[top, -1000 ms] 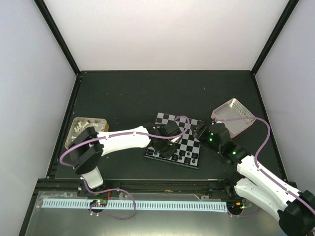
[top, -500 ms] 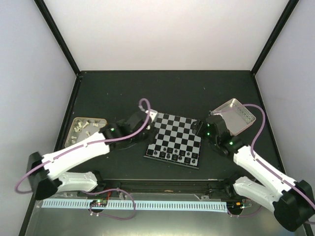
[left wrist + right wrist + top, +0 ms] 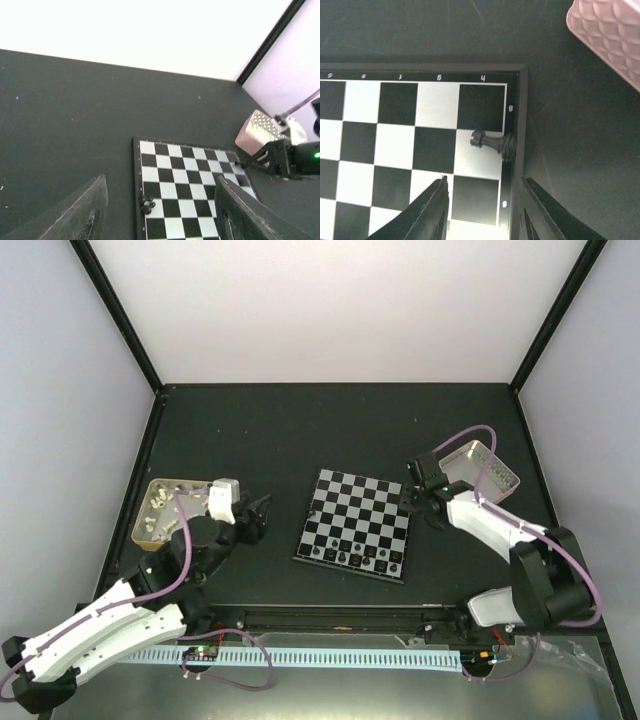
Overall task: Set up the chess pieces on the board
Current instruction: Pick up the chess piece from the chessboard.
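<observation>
The board (image 3: 357, 525) lies flat at the table's middle. Several black chess pieces (image 3: 345, 557) stand along its near edge. One piece (image 3: 146, 204) sits at its left edge. Another piece (image 3: 492, 143) lies on its side on a pale square by the right rim. My left gripper (image 3: 256, 518) hovers left of the board, open, and its view (image 3: 160, 215) shows nothing between the fingers. My right gripper (image 3: 409, 496) hangs over the board's far right corner. Its jaws (image 3: 485, 210) stand open just short of the toppled piece, apart from it.
A pink-rimmed metal tray (image 3: 482, 472) stands right of the board, close behind my right wrist. A tan wooden-rimmed tray (image 3: 150, 508) with pale pieces sits at the left, beside my left arm. Black frame posts rise at the back corners.
My left arm has pulled back off the board to the left and its jaws have widened. My right gripper has shifted toward the board's far right corner and its jaws have narrowed.
</observation>
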Robot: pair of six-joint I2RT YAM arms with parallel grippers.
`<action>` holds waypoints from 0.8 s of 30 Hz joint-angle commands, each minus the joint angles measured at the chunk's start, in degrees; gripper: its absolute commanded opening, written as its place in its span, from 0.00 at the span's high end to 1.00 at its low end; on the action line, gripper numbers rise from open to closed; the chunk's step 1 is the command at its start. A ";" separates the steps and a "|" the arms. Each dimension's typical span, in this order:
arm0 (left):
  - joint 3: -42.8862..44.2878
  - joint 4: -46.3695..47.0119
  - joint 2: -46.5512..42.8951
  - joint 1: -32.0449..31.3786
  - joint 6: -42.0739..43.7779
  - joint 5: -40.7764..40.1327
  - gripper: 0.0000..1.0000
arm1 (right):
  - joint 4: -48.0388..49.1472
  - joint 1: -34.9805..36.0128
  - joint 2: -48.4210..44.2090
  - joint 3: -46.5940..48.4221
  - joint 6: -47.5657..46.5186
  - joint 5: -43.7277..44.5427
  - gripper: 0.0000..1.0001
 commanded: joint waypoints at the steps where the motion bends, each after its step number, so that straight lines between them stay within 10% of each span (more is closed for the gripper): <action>1: -0.24 2.19 -2.37 0.34 -0.32 -4.12 0.39 | -2.11 -0.43 3.63 3.73 -3.94 5.50 0.59; 24: -1.20 1.45 -1.08 0.34 -1.95 -0.48 0.38 | -2.11 -2.28 12.50 7.84 -6.96 -9.20 0.63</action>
